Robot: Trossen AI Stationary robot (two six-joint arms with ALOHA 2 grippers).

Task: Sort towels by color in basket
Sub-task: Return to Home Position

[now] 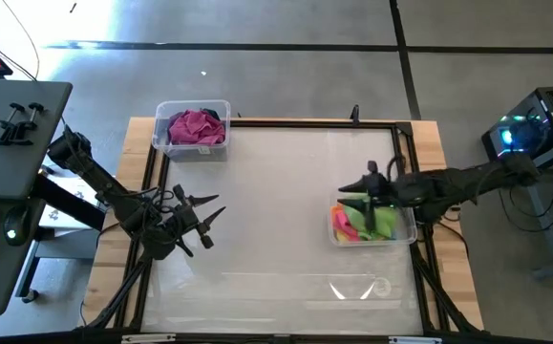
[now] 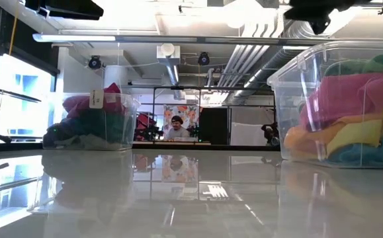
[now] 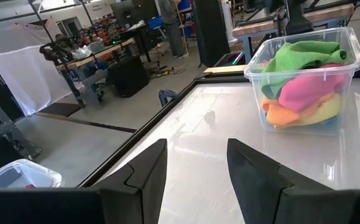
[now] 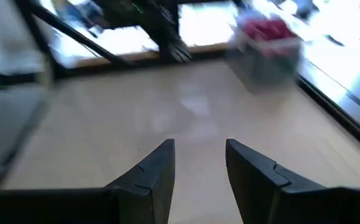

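A clear bin at the table's right holds lime green, pink, orange and yellow towels; the left wrist view shows this pile and a bit of light blue. A second clear bin at the far left holds a magenta towel over darker cloth; in the low view it is the bin on the left. My right gripper hangs open and empty over the right bin's far-left side. My left gripper is open and empty over the table's left part.
A dark frame runs round the glossy white work surface, with wooden table edges outside it. Bare surface lies between the two bins. A person sits far off in the room behind the table.
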